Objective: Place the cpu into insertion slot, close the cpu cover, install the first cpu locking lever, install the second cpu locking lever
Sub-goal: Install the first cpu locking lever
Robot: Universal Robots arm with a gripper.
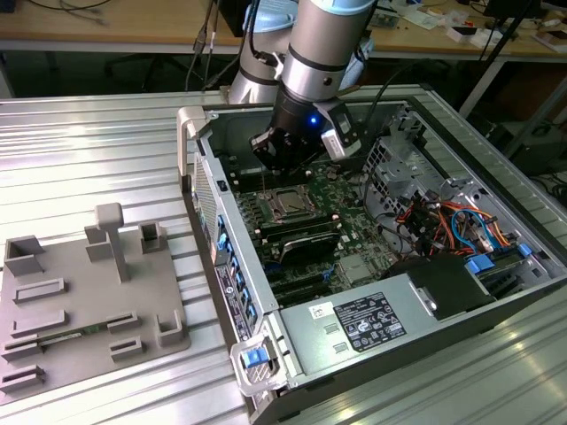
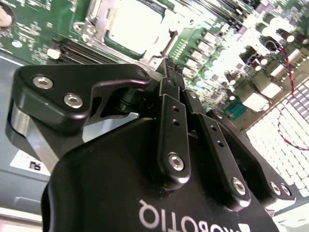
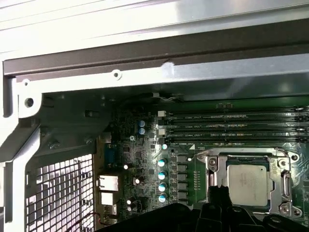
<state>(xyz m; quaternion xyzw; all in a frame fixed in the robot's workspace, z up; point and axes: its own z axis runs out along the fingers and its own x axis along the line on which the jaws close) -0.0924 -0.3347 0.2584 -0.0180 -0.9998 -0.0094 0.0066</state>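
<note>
**One chip seated, gripper poised above**

Met first, at the exterior view's left, a grey moulded fixture tray (image 1: 89, 301) on the ribbed metal table (image 1: 89, 142), well apart from the work. Moved right to the open computer case (image 1: 199, 177) and its green motherboard (image 1: 341, 235). Found the cpu (image 3: 247, 182) lying flat in the insertion slot (image 1: 306, 197), with the cpu cover (image 3: 285, 179) seemingly folded down around its edges. Could not tell whether either locking lever was latched. Saw the gripper (image 2: 169, 67) hanging just above the socket, fingers pressed together on nothing.

Judged the chip light, stiff and fragile underneath, best taken by opposite edges and never by the face. Judged those edges boxed in by the frame. Judged the cover thin, springy sheet metal, best pushed at its free edge.

Noted the long black memory slots (image 3: 231, 125) just beside the socket and a row of capacitors (image 3: 161, 179) near it as the closest obstructions. Ended at the exterior view's right with a drive cage (image 1: 399, 164), orange and blue cables (image 1: 452, 217) and the power supply (image 1: 372, 319), all well clear.
</note>
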